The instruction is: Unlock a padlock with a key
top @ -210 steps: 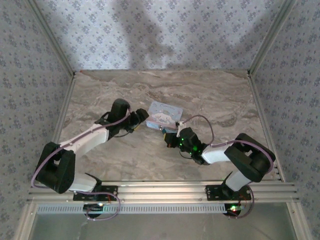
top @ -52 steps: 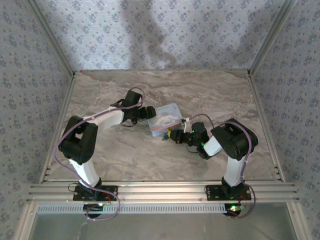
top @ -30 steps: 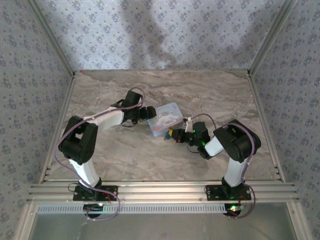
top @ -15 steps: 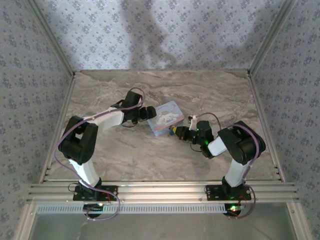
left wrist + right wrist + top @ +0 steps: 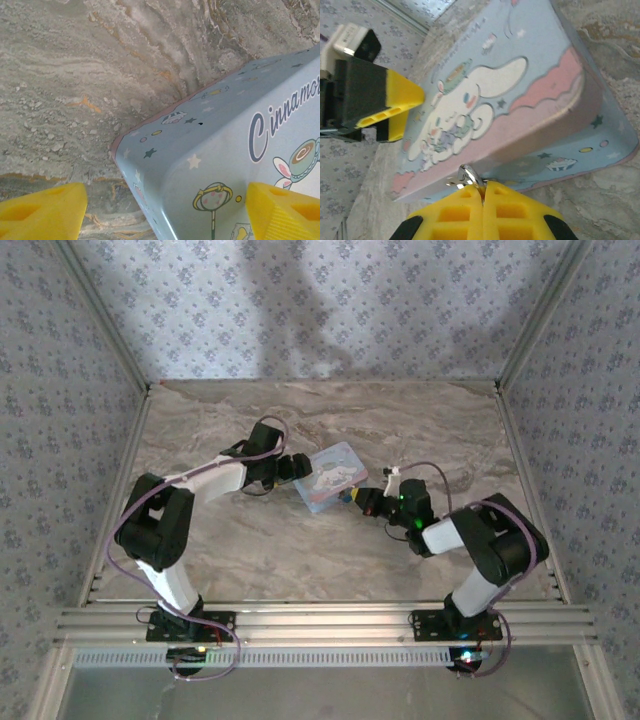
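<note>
Status, right gripper [image 5: 482,196]: fingers pressed fully together, pinching a small silver loop [image 5: 465,176] that sticks out at the tip seam. Whether this is the key's ring or the padlock's shackle cannot be told, and no brass part can be made out there, only a teal one. Tin [image 5: 520,95] lies directly ahead of the tips, its long side wall touching or nearly touching the loop. Left gripper [image 5: 161,214]: jaws spread wide, straddling a tin corner. One finger [image 5: 42,210] stands clear of the wall over bare table [image 5: 75,75]; the other [image 5: 285,212] sits at the lid edge, contact not confirmable. Change vs. earlier overhead frames: right gripper has travelled along the tin's side wall toward its own right and away from its base, elbow swung outward. Tin has turned slightly with it; left gripper pos. changed too. Meaning for task (judgement): padlock prob. sits at the wall just ahead of or under the right tips, too small to resolve. The pinched part looks dragged rather than turned, so key prob. not yet seated or rotated and lock not yet open. Left gripper braces loosely at best, so tin may slide on the next insertion attempt.
</note>
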